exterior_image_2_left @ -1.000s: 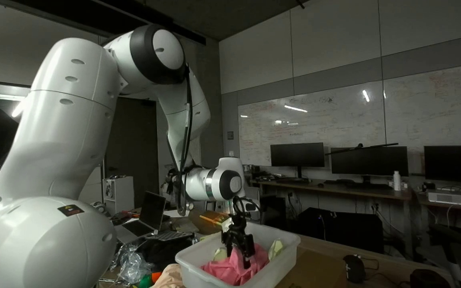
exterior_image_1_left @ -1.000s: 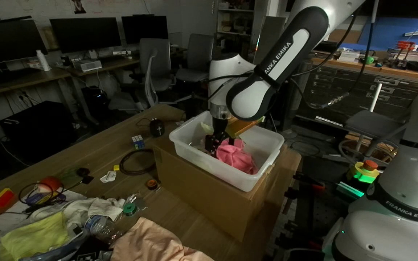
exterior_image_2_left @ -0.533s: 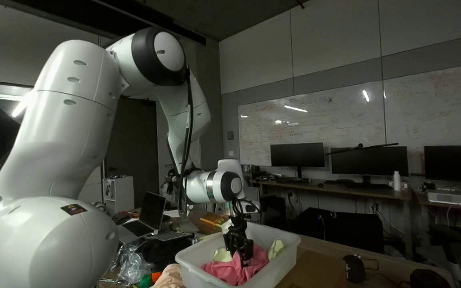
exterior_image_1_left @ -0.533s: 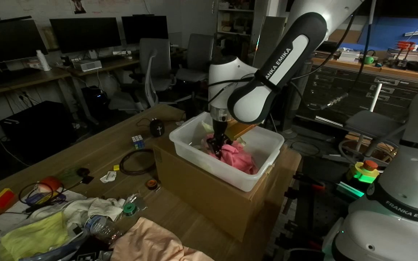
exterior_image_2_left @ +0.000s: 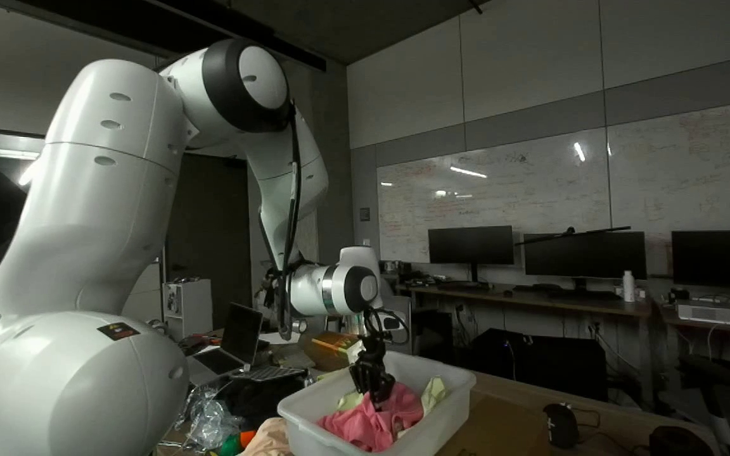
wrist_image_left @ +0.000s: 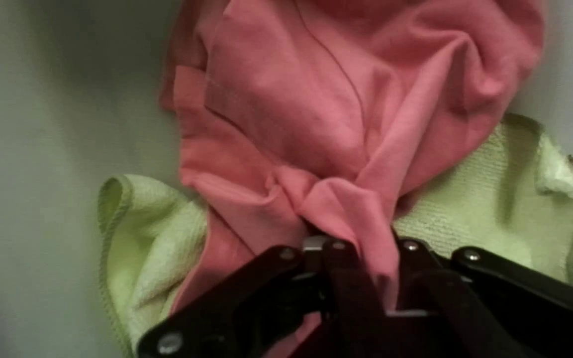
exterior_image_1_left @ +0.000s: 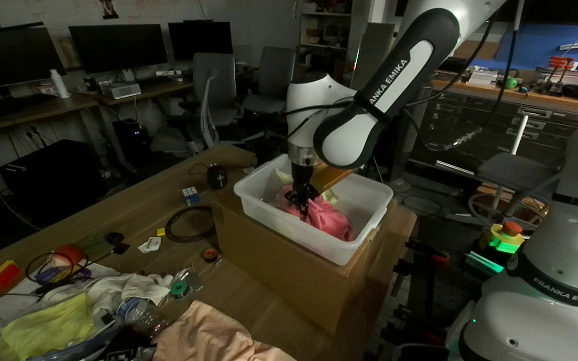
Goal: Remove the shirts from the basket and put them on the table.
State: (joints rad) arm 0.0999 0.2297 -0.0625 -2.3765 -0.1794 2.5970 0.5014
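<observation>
Inside the white plastic bin (exterior_image_1_left: 289,230), we see the pink shirt (wrist_image_left: 286,99) lying crumpled, one fold pinched between the nearly closed fingers of our end effector (wrist_image_left: 375,248). Pale yellow-green cloth (wrist_image_left: 475,219) shows beneath the shirt on both sides. Under the bin we have a cardboard box (exterior_image_1_left: 279,268), standing on the table (exterior_image_1_left: 254,296) near a peach cloth (exterior_image_1_left: 213,336).

Pink shirt (wrist_image_left: 286,114), yellow-green cloth (wrist_image_left: 465,219), black hand (wrist_image_left: 373,246); the basket (exterior_image_1_left: 289,227) looks white in dim light.
</observation>
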